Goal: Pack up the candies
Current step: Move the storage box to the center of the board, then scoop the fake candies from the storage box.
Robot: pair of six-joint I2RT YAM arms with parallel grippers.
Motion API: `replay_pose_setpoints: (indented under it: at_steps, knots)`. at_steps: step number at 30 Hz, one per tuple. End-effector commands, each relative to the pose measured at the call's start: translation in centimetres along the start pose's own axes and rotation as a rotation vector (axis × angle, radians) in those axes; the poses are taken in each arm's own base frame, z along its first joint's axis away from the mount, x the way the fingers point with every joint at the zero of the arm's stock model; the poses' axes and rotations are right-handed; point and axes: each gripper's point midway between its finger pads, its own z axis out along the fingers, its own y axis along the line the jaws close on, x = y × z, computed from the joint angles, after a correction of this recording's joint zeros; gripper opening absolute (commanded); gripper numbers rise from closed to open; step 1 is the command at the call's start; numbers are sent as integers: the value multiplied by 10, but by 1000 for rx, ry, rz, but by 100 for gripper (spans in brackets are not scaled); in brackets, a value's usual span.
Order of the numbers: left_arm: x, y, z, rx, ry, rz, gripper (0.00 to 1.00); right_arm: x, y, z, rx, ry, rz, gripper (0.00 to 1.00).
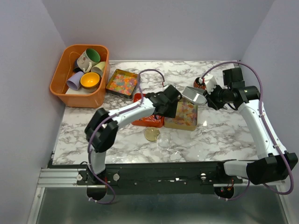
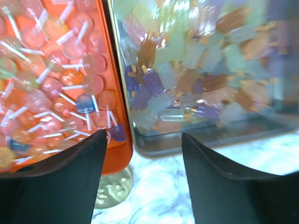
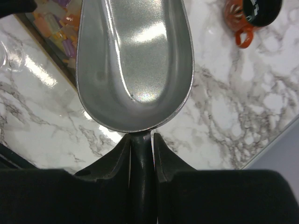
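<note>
Small mixed candies fill a square tray at the back left. More pastel candies lie in a metal box, right of an orange tray of lollipops. My left gripper hangs open over the near edges of these two containers, with nothing between its fingers. In the top view the left gripper sits between the orange tray and the metal box. My right gripper is shut on the handle of an empty metal scoop, held just above the metal box's back right corner.
An orange bin of big mugs stands at the back left. A flat gold disc and a clear glass vessel lie in front of the trays. A small orange object sits behind the scoop.
</note>
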Motion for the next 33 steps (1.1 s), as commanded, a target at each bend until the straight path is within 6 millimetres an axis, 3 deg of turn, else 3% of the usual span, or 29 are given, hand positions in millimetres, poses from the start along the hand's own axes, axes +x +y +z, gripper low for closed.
replay_pose_setpoints:
  at_steps: [1,4,8,9,13,14,16,18,23,33]
  knots:
    - [-52,10,-74,238,-103,26,78,-17,-16,-18,10,-3,-121,1]
    - [-66,47,-93,213,-209,41,77,-13,-16,-20,-39,50,-264,1]
    - [-80,141,-95,4,-336,-85,74,0,-11,-29,-147,186,-427,1]
    - [-77,180,-92,-63,-330,-169,74,1,-18,-33,-127,228,-470,1]
    - [-55,247,-82,-153,-317,-327,72,11,-34,-25,-98,396,-679,1]
    - [-51,257,-80,-165,-314,-347,72,11,-36,-18,-101,426,-722,1]
    - [-35,271,-70,-177,-274,-378,71,13,-45,-15,-83,503,-791,1]
    - [-23,273,-60,-161,-241,-393,71,8,-53,-4,-67,550,-845,1]
    - [-11,265,-43,-94,-209,-390,68,-23,-66,11,-17,582,-943,1]
    - [9,246,-12,10,-102,-428,67,-42,-69,43,27,722,-1097,1]
